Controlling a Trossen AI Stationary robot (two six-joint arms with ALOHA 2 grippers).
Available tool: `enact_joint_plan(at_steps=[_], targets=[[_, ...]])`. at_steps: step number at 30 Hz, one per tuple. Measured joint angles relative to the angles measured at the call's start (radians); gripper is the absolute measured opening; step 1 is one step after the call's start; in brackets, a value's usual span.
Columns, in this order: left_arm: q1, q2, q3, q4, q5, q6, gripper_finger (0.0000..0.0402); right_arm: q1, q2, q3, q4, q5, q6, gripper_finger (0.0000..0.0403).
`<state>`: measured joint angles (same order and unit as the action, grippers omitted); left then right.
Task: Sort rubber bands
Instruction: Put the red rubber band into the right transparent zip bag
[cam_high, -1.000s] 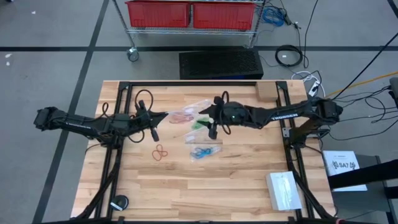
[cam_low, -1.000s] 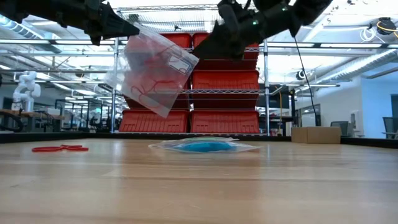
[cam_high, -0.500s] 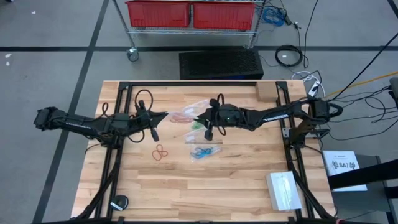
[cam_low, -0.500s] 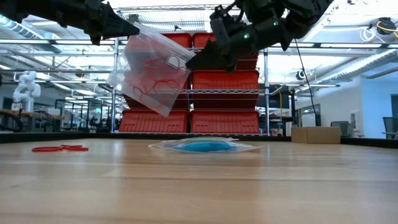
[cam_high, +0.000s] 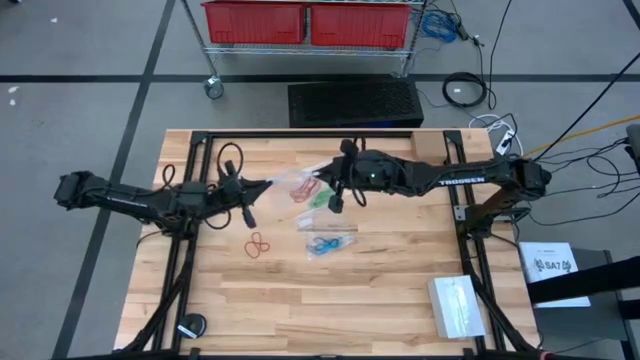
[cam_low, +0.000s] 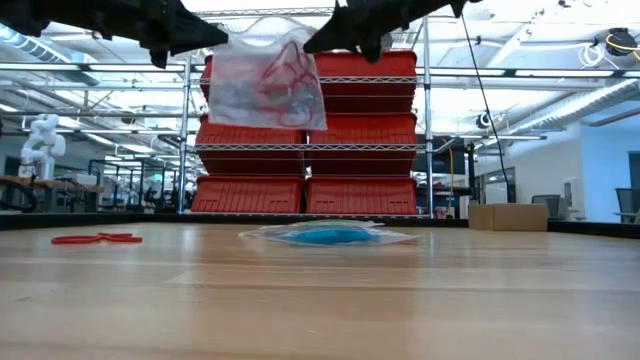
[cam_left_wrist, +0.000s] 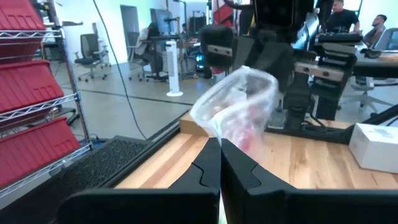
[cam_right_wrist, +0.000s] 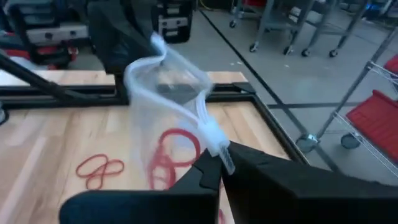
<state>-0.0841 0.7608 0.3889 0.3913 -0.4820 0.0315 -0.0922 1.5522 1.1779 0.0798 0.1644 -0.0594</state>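
A clear plastic bag (cam_low: 265, 85) with red rubber bands inside hangs above the table between my two grippers. My left gripper (cam_high: 268, 184) is shut on its left top corner and my right gripper (cam_high: 318, 182) on its right top edge. Loose red rubber bands (cam_high: 258, 244) lie on the wood toward the near left. Blue rubber bands in a second clear bag (cam_high: 325, 243) lie flat at the middle. Green rubber bands (cam_high: 318, 201) show under my right gripper. My left gripper pinches the bag's top corner (cam_left_wrist: 219, 138) between its two fingers, coming level from the table's left. The bag is lifted clear and hangs beyond the fingertips. My right gripper pinches the bag's thick white mouth edge (cam_right_wrist: 214, 142) between its fingertips, coming from the table's right. The bag hangs clear below the hold, its mouth bowed open.
A white box (cam_high: 457, 305) sits at the near right corner, a cardboard box (cam_high: 428, 147) at the far right, and a black round thing (cam_high: 190, 325) at the near left. Red bins on a wire shelf (cam_low: 360, 130) stand beyond the far edge.
My right gripper has gone toward the table's left and up, and has taken hold of the bag's mouth edge. The bag, which hung tilted from my left gripper alone, now hangs higher between both grippers.
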Motion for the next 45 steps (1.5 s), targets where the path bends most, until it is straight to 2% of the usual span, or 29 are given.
enact_joint_plan(at_steps=[3,7,21,27,32,34,38,45], targets=[[0.000,0.056,0.000,0.048,-0.001,0.020,0.0000,0.010,0.007,0.003,-0.064,-0.009,0.011,0.0000],[0.000,0.071,-0.002,0.035,-0.066,0.036,0.0000,0.024,0.001,0.003,-0.144,-0.001,0.044,0.0000],[0.000,0.058,0.001,0.047,-0.069,0.036,0.0000,0.032,-0.001,0.003,-0.181,0.019,0.098,0.0004],[0.000,0.039,0.001,0.003,-0.068,0.053,0.0000,0.035,-0.068,0.004,-0.279,0.019,0.085,0.0057],[0.000,0.021,0.001,-0.006,-0.081,0.054,0.0000,0.054,-0.113,0.004,-0.385,0.012,0.157,0.0118],[0.000,0.015,0.001,-0.014,-0.094,0.054,0.0000,0.072,-0.103,0.002,-0.408,-0.026,0.192,0.0140],[0.000,-0.004,0.001,-0.042,-0.119,0.055,0.0000,0.135,-0.008,-0.007,-0.324,-0.084,0.229,0.0171],[0.000,-0.070,0.000,-0.161,-0.191,0.038,0.0000,0.199,0.271,0.021,0.043,-0.095,0.283,0.0178]])
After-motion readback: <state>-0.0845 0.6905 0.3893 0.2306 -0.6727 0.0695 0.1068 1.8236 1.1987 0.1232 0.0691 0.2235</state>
